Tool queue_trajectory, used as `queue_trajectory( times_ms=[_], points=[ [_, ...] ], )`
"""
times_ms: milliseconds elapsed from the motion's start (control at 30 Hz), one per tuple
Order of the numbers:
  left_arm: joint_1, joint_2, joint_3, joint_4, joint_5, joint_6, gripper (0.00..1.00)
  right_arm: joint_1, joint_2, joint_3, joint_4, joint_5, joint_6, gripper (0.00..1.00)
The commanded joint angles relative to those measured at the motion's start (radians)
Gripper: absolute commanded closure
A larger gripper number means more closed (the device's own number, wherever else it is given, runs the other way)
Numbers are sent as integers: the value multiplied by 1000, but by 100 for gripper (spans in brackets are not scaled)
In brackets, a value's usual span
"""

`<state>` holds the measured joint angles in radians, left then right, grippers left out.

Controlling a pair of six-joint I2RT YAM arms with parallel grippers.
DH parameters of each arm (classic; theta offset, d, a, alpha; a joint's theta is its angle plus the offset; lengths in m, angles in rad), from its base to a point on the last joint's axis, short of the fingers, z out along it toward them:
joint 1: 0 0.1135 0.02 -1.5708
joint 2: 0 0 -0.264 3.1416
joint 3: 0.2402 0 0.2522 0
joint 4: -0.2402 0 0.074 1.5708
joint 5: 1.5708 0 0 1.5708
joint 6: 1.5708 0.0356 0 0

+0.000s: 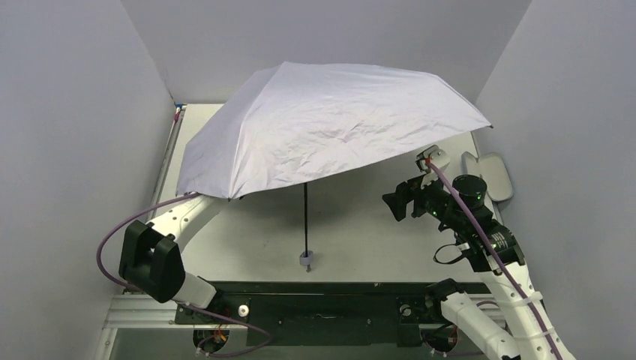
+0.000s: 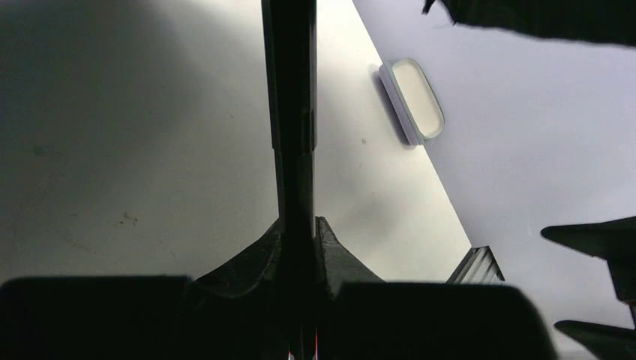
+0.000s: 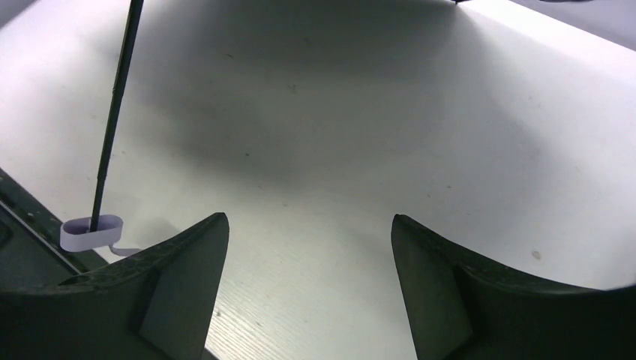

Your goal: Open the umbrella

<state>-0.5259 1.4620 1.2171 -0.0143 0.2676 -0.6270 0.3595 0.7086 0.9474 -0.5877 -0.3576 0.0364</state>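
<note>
Now the umbrella (image 1: 330, 127) stands fully spread over the surface (image 1: 247, 240), its shaft (image 1: 305, 217) upright and its handle (image 1: 306, 259) down near centre, the left pincer (image 2: 298, 225) clamped on a dark strut (image 2: 291, 112) under the canopy, while the right pincer (image 3: 307, 225), gaping and empty, faces it from the right.

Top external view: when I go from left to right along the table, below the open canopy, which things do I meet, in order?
Left arm → umbrella handle, standing on the table under its thin black shaft → right claw, open → oval case by the right wall. The canopy spans most of the view, so it has no place in the order.
</note>
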Motion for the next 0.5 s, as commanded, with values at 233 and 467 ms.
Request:
queue_trajectory(
  times_ms=[233,467],
  points=[
    [45,-20,-141,302,229,-98,96,-4,-33,-72,-17,17,-104,25],
    [32,-97,-229,244,237,-32,49,-1,-109,-123,-17,25,-121,25]
  ],
)
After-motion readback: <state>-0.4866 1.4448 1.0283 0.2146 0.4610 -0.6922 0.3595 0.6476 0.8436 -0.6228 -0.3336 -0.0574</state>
